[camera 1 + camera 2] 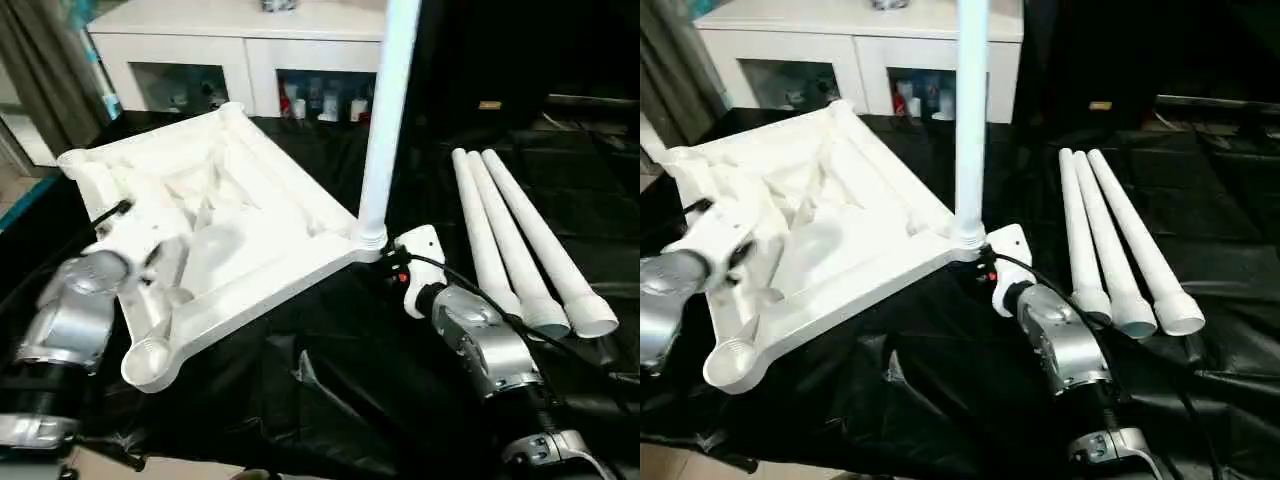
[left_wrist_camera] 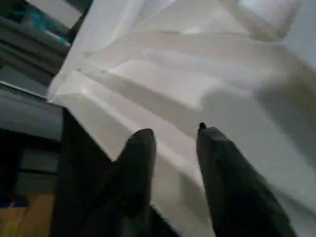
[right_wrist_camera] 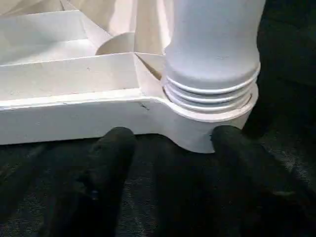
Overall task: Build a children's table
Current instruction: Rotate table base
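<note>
White plastic tabletop [image 1: 230, 215], its underside patterned with raised ribs. One white leg [image 1: 385, 130] with a ringed base, tinted faintly blue; three white legs [image 1: 520, 245]. Worktop [image 1: 330, 400] covered in glossy black sheeting. Silver forearms; black fingers [image 3: 111, 163] on each claw. White cabinet [image 1: 240, 45] with glass-fronted shelves. A red spot on the right wrist.
</note>
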Motion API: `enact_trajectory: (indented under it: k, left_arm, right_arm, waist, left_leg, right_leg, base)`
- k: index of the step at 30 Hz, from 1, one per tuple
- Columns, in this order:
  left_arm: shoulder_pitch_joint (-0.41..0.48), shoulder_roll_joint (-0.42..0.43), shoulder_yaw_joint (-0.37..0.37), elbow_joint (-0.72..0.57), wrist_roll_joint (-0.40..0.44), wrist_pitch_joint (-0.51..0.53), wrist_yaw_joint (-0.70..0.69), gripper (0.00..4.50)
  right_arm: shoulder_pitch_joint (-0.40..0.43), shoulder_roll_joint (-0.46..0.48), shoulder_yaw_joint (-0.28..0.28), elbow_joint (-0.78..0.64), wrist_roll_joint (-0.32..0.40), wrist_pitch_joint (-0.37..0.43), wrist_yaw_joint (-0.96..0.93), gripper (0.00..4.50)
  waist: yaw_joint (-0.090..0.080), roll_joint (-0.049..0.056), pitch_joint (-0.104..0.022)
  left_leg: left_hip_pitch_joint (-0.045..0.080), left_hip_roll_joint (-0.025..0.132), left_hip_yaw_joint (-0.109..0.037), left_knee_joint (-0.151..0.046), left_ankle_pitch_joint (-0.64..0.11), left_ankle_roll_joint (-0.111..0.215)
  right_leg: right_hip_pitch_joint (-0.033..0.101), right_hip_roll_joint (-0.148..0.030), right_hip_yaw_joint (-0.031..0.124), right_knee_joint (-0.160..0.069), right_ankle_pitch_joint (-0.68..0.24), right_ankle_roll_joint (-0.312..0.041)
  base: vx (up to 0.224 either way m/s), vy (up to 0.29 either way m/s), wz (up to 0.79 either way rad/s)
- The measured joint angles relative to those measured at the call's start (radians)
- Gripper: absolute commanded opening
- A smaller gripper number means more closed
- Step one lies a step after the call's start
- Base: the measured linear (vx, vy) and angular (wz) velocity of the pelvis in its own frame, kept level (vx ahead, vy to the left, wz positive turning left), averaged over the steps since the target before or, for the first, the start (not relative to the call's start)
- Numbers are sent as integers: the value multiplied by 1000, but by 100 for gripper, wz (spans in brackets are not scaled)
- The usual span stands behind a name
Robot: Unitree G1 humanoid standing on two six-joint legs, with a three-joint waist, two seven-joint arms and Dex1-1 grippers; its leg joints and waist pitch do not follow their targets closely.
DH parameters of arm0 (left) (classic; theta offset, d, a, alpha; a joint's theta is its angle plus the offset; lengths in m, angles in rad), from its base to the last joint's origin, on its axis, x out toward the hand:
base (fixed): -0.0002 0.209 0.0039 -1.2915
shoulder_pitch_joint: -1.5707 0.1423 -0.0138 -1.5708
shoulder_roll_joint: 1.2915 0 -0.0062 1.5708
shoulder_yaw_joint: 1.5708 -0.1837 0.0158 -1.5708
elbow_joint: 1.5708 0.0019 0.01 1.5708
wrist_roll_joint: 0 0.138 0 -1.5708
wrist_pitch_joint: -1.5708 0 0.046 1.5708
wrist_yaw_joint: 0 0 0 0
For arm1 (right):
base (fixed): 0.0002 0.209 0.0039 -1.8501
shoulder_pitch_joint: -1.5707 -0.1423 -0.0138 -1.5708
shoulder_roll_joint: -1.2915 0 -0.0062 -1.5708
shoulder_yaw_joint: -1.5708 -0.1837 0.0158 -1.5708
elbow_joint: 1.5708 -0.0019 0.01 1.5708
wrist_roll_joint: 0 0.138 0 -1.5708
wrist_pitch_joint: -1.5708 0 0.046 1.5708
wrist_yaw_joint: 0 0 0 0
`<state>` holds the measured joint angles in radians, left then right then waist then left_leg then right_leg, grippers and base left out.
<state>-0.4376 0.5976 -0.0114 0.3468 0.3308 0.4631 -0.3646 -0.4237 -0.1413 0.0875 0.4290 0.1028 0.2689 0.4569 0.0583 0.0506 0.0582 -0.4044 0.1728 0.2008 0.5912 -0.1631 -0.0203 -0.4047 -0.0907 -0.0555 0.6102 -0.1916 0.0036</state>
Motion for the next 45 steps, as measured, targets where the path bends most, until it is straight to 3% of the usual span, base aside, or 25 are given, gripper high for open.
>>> enact_trajectory:
  k: [8, 14, 17, 21, 30, 35, 40, 45]
  left_arm:
    - [15, 37, 8, -22, 16, 43, 25, 57]
    - [70, 40, -68, -30, -10, 62, -127, 15]
    - [83, 66, -129, -62, -21, 85, -225, 9]
    - [89, 93, -157, -92, -25, 90, -310, 0]
    - [145, 157, -234, -314, -176, 77, -637, 0]
    - [146, 108, -282, -372, -234, 50, -742, 0]
    - [79, 6, -361, -356, -268, 33, -796, 0]
    - [7, -109, -427, -278, -273, -59, -798, 0]
  right_arm:
    - [7, -9, 7, 5, -3, 1, 3, 194]
    - [34, -7, 29, -6, -3, 4, 31, 149]
    - [26, 3, 30, -4, -3, 3, 31, 127]
    - [8, 10, 30, 22, -3, -8, 30, 90]
    - [-59, 23, 31, 140, -29, -58, 29, 5]
    - [-87, 16, 21, 196, -35, -83, 28, 2]
    - [-97, 3, 5, 229, -40, -106, 28, 2]
    - [-112, 3, -2, 240, -45, -123, 27, 2]
  waist:
    - [3, 0, 0]
    - [6, 0, 0]
    - [5, 0, 0]
    - [2, 0, 0]
    - [16, 1, -1]
    - [18, 1, -1]
    - [18, 1, 0]
    - [0, 3, -1]
  left_leg:
    - [0, 0, 0, 0, 0, 0]
    - [0, 0, 0, 0, 0, 0]
    - [1, 0, 0, 0, 0, 0]
    - [1, 0, 0, 0, 0, 0]
    - [2, -1, 0, 0, 0, 0]
    - [3, -1, 1, 0, 0, 0]
    - [4, -2, 1, 1, 0, -1]
    - [4, -1, 0, 1, 1, -2]
  right_leg:
    - [0, 0, 0, 0, 0, 0]
    - [0, 0, 0, 0, 0, 0]
    - [0, 0, 0, 0, 0, 0]
    - [0, 0, 1, 0, 0, 0]
    - [2, -1, 1, 0, 0, 0]
    - [2, -1, 2, 2, 1, -2]
    - [2, -1, 3, 2, 2, -3]
    - [1, 0, 3, 3, 3, -3]
  base:
    - [0, 0, 0]
    - [0, 0, 0]
    - [0, 0, 0]
    - [0, 0, 0]
    - [0, 0, 0]
    - [0, 0, 0]
    - [0, 0, 0]
    - [0, 0, 0]
